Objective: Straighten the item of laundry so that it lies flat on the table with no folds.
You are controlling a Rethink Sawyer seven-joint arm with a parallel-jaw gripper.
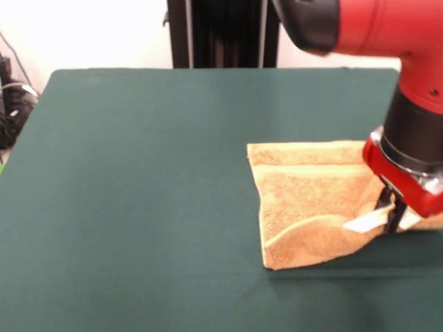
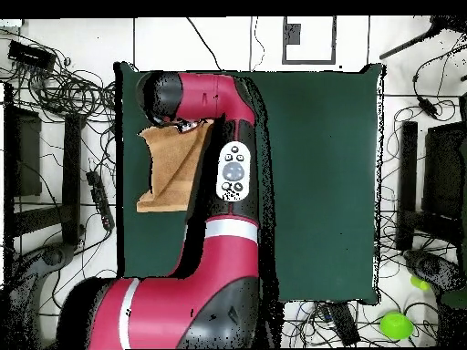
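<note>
The orange-tan towel lies on the right side of the green table. Its near edge is folded over and raised, and a flat woven band runs across its far part. My gripper is at the towel's near edge, shut on the cloth next to the small white label, and holds that edge slightly off the table. In the overhead view the towel lies near the table's left edge. The red arm covers part of the towel and hides the gripper.
The robot's black pedestal stands behind the table's far edge. Cables lie beyond the table's left side. The towel's right part is close to the table's right edge in the front view.
</note>
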